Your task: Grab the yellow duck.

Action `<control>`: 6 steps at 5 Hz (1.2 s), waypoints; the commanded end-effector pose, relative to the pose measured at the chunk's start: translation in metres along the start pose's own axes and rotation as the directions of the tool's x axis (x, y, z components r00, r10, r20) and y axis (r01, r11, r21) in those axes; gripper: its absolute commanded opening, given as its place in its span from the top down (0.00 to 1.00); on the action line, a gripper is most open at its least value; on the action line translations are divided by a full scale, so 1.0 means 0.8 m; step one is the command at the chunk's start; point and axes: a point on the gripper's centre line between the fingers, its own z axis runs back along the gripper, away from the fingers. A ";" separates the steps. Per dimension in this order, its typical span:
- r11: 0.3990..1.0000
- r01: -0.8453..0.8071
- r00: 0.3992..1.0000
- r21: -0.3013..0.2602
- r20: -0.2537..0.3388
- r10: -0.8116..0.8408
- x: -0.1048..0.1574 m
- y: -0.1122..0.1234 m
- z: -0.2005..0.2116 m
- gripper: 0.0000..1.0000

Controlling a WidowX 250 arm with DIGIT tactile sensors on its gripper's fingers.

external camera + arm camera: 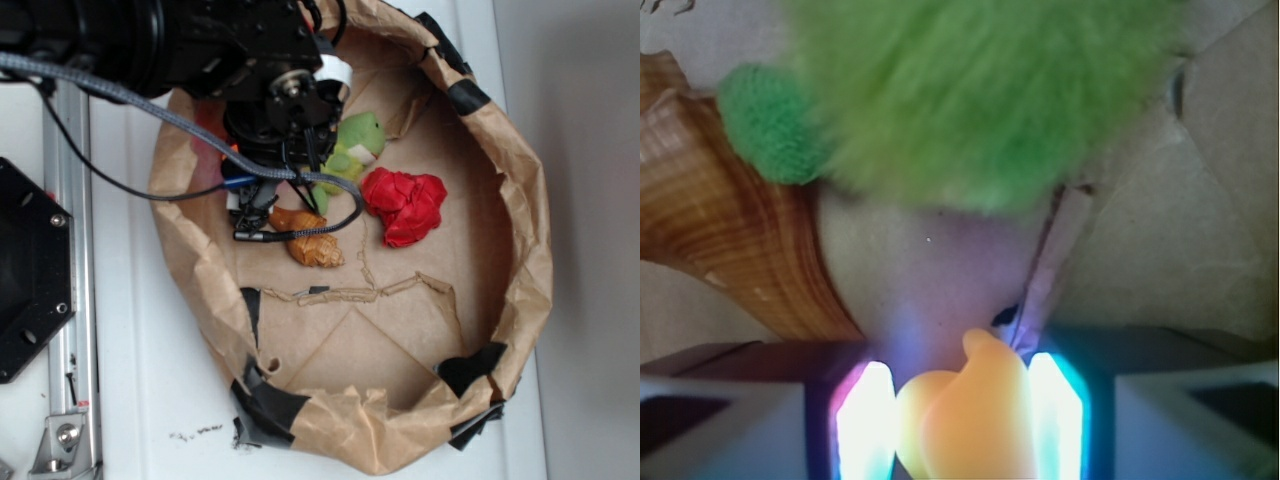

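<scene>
The yellow duck point(965, 415), blurred orange-yellow, sits apparently pinched between the hand's point(962, 425) glowing fingers.

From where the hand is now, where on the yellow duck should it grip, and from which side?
Grip the yellow duck across its rounded body, coming straight down from above. In the wrist view the body already sits between the two lit pads of the hand, clear of the green plush and the seashell. Whether the pads touch it yet cannot be told.
</scene>
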 end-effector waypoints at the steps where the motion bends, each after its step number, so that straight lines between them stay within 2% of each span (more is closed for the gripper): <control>1: 1.000 -0.013 1.000 0.026 0.024 0.012 -0.002 0.007 0.010 1.00; 2: 0.998 -0.037 0.997 0.043 0.065 0.034 0.004 0.002 0.030 1.00; 3: 0.999 -0.043 0.986 0.017 0.160 0.040 0.025 -0.020 0.087 1.00; 4: 0.999 -0.042 0.973 -0.025 0.225 0.047 0.045 -0.045 0.138 1.00; 6: 0.998 -0.012 0.965 -0.059 0.260 0.027 0.072 -0.084 0.181 1.00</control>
